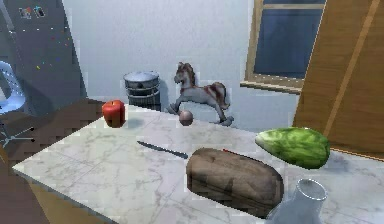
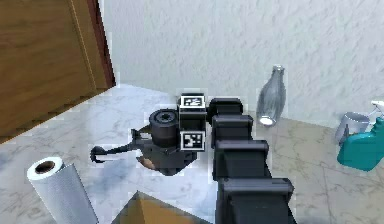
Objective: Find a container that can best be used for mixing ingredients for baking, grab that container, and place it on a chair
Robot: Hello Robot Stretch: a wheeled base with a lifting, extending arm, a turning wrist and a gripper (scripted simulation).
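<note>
The fingers point over bare worktop, paper-towel roll nearest them; their set, I cannot tell.

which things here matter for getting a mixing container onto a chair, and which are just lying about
For the job:
- gripper over the marble counter
- what looks like a bluish chair, at the forward view's left edge

Just lying about:
- red fruit
- knife
- bread loaf
- green lettuce
- rocking horse
- glass bottle
- paper towel roll
- teal spray bottle
</note>
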